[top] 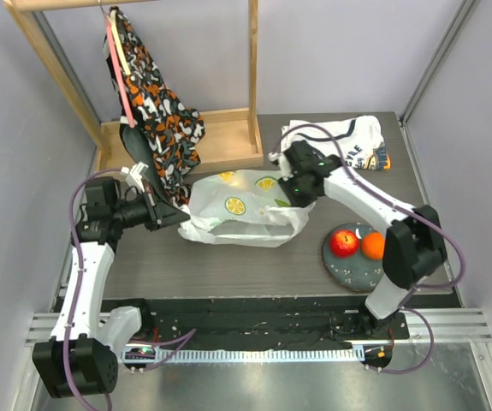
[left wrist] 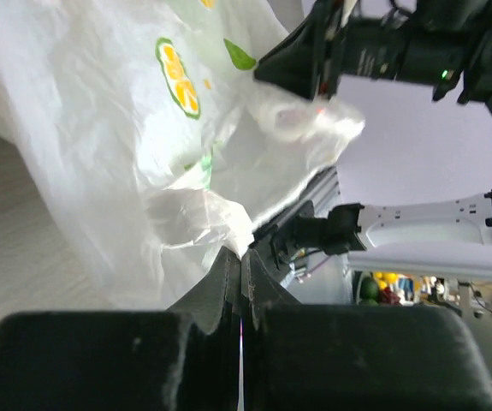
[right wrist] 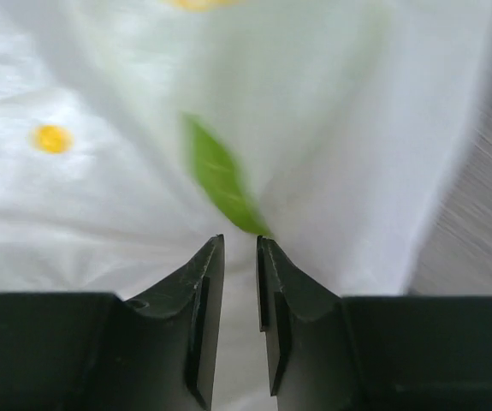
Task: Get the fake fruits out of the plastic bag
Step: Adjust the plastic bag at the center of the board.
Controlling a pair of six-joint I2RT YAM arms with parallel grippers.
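Dark grey wood-grain table between pale lilac walls. Along the near edge, a black rail carrying both arm bases.

Just beyond it, toward the near right corner, a round grey plate holding a glossy red plastic apple and a plastic orange, side by side and already out.

Mid-table, a crinkly translucent white plastic bag with citrus-slice prints, long axis running left to right between the two arms. Along its near side a dark slit, probably the mouth. No further fruit visible through the film; cannot tell whether any remains inside.

At the bag's left end, the left gripper, lying nearly level and pointing right, clamped fully shut on a pinch of the film. At the bag's far right corner, the right gripper, reaching in from the right with the forearm angled across the table, fingers part open and not gripping the film, which bunches at their tips in the left wrist view.

Right arm the nearer to the plate. Likely next: the right gripper closing on the film to open the mouth.

Farther back, a folded white shirt at the far right corner and a wooden rack with a black-and-orange patterned garment at the far left.
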